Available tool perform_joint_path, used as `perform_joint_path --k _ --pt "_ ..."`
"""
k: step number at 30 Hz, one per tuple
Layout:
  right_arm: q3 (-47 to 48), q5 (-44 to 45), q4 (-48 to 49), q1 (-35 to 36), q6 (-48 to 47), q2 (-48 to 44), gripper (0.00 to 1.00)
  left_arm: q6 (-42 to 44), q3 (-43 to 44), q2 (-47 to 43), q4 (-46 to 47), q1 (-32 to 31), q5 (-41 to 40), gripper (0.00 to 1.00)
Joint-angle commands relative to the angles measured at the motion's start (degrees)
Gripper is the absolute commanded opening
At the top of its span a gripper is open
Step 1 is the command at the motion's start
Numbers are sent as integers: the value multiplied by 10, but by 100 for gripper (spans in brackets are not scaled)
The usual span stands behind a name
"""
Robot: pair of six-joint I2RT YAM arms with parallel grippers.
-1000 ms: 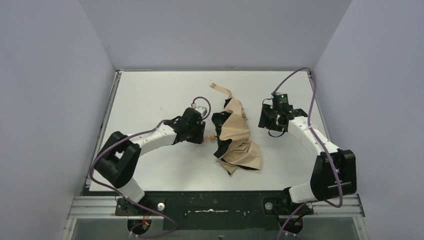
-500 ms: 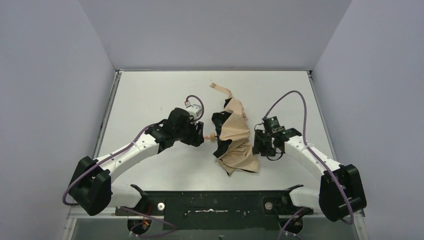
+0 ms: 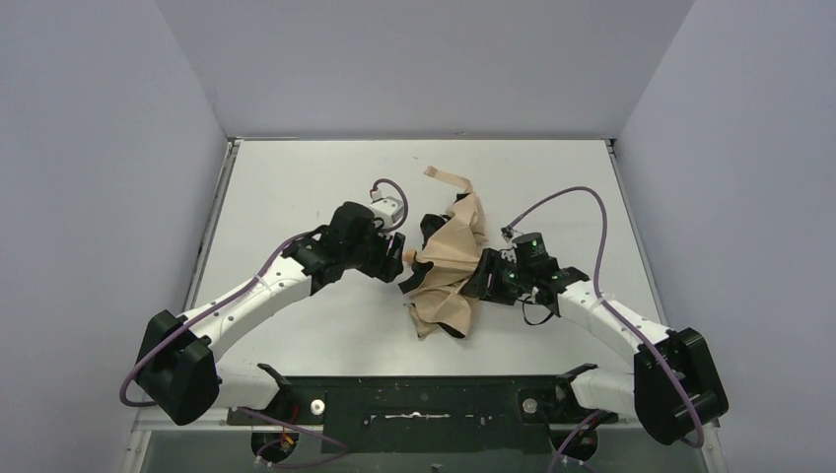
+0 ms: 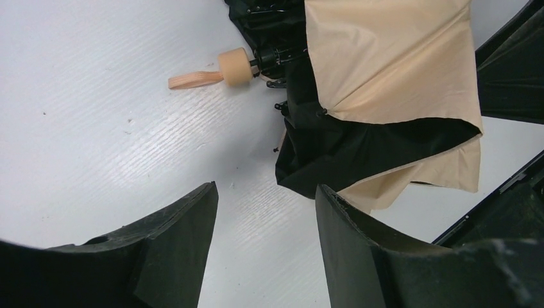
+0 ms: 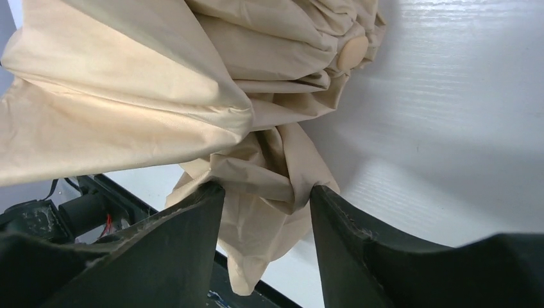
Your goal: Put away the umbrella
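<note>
Tan umbrella (image 3: 449, 268) lying half-collapsed mid-table, an arm at either side.

From overhead, it sits crumpled in the middle of the white table (image 3: 296, 177), with loose beige folds, black lining showing at its left edge and a strap end trailing toward the far side. The left gripper (image 3: 397, 262) is just left of it and the right gripper (image 3: 480, 280) is against its right flank. In the left wrist view, the left gripper (image 4: 266, 192) is released, with only bare table between its fingers. Beyond it lie the small tan handle (image 4: 234, 66), its loop (image 4: 192, 79) and the black underside (image 4: 346, 147). In the right wrist view, the right gripper (image 5: 266, 192) has its jaws apart with a fold of fabric (image 5: 160, 96) bunched in the gap. I cannot tell whether they pinch it. A round tan cap (image 5: 353, 52) shows among the folds.
</note>
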Motion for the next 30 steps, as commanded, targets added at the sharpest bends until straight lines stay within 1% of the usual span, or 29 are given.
perform_joint_path --k 1,4,7,8,9,11,13,14,18,21,23,25,27,29,30 --pt "29 27 -29 3 -14 -33 54 9 19 -11 -1 2 19 56" --pt "47 99 -128 3 -46 -64 57 -3 8 -18 9 1 32 58" --pt "61 146 -173 1 -79 -107 62 -8 2 -29 20 1 36 59" --pt "64 153 -179 2 -94 -122 67 -8 5 -32 24 1 36 60" --pt "66 159 -180 2 -110 -138 75 -6 9 -32 25 1 36 60" --pt "65 154 -161 1 -146 -167 87 1 21 -31 22 3 35 61" --pt "69 141 -130 0 -187 -185 96 4 28 -30 23 4 37 61" --pt "76 135 -116 0 -203 -183 98 3 28 -29 24 5 39 61" --pt "127 120 -83 -1 -257 -142 100 -11 18 -29 36 6 51 61" --pt "168 150 -70 -1 -274 -101 97 -20 9 -39 33 7 53 61" --pt "180 139 -51 -1 -317 -81 97 -27 3 -51 25 8 51 61" --pt "212 121 -54 -9 -349 -57 100 -28 -4 -62 16 10 57 61" --pt "269 55 -116 -41 -385 -9 100 -27 -7 -72 0 11 64 61" --pt "299 -43 -138 -78 -414 38 100 -27 -10 -84 -17 11 65 61" --pt "311 -78 -146 -90 -427 59 100 -26 -12 -90 -23 11 67 61"
